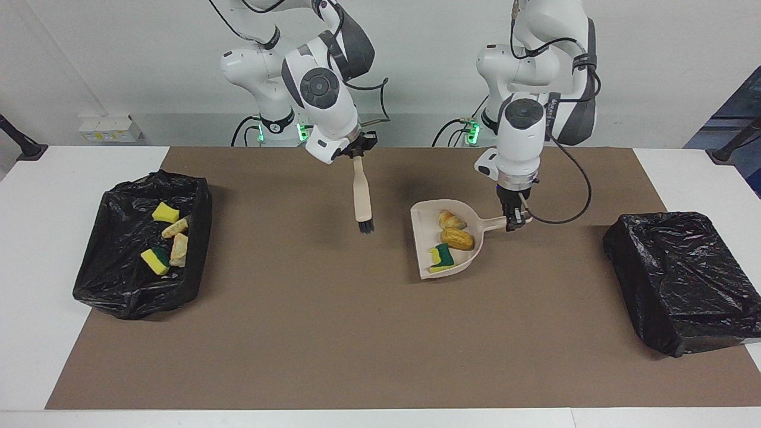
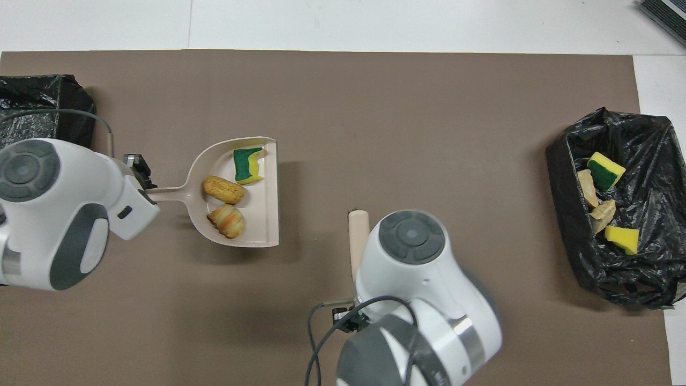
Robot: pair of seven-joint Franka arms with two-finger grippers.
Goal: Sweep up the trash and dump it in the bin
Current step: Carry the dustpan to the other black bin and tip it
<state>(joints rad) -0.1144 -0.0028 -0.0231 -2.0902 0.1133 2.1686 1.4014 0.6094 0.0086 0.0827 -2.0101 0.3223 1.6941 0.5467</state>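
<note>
Dustpan lip toward bare mat

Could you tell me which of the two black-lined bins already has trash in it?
The bin at the right arm's end holds four scraps; the other bin shows none.

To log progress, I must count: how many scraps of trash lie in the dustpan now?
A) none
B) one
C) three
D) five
C: the dustpan, held by the left gripper, carries two pastry lumps and one sponge piece.
</note>
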